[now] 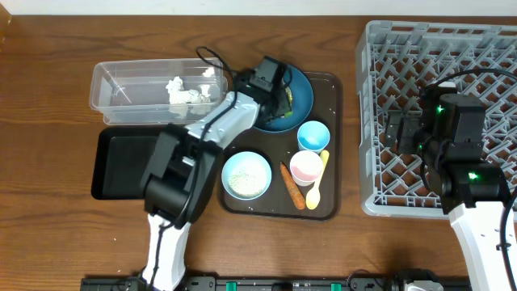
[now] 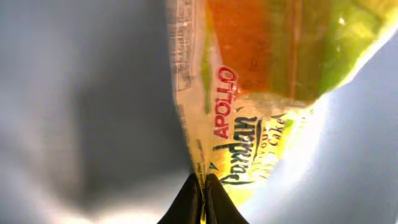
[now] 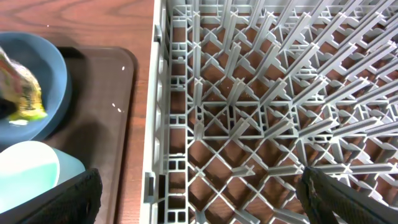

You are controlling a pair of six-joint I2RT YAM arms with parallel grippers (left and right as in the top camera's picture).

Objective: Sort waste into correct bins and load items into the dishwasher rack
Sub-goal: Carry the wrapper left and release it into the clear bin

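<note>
My left gripper point(image 2: 202, 199) is shut on the edge of the green-orange-yellow wrapper point(image 2: 261, 93), over the dark blue plate point(image 1: 300, 95); the wrapper also shows in the overhead view point(image 1: 283, 111) and the right wrist view point(image 3: 22, 93). Crumpled white tissues point(image 1: 184, 93) lie in the clear tub point(image 1: 109, 89). The black tray point(image 1: 121, 162) sits below it. The bowl with rice point(image 1: 245, 175), light blue cup point(image 1: 313, 134), pink-inside cup point(image 1: 305, 166), yellow spoon point(image 1: 316, 187) and carrot piece point(image 1: 292, 186) rest on the brown tray. My right gripper point(image 3: 199, 193) is open and empty over the grey rack's point(image 1: 404, 48) left side.
The dark brown serving tray point(image 1: 331, 202) lies between the bins and the rack. The rack's upright pegs point(image 3: 261, 81) stand right under my right gripper. The light blue cup point(image 3: 31, 174) is at the lower left of the right wrist view. Bare wood table point(image 1: 48, 226) lies at the left.
</note>
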